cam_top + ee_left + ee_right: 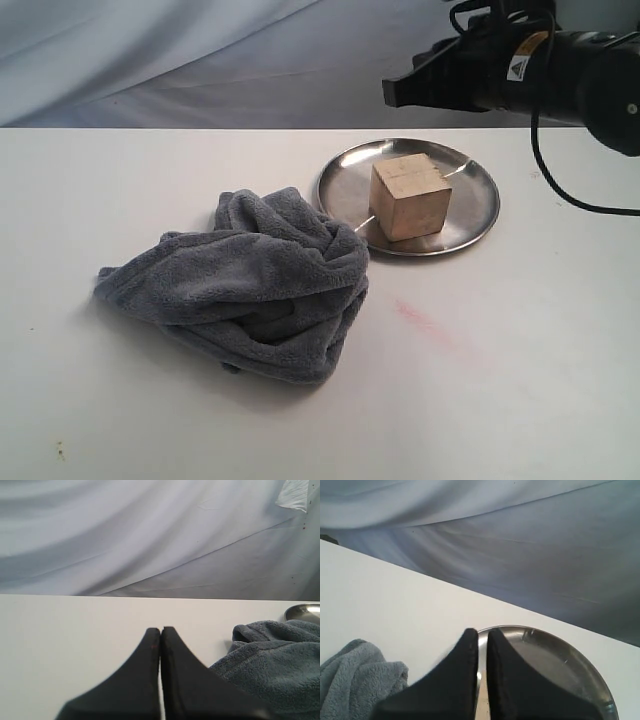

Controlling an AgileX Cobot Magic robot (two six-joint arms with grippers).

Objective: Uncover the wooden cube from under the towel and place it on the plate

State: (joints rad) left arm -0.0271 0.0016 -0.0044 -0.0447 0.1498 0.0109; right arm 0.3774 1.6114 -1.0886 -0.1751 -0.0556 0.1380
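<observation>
Right hand (481, 640): fingers together, nothing held, raised beyond the 12 o'clock rim of the plate (480, 190). Left hand (160, 630): pressed together, nothing held, raised off to the side of the towel (250, 285).

Wooden cube (410, 195) sits on the plate. The towel is bunched on the desk (520, 380) at the plate's 8 o'clock, at or just off the rim.

Risk, as I judge it: a low sweep clips the cube, or snags the towel and shifts the plate.

Only the exterior view shows the cube; both wrist views miss it.
</observation>
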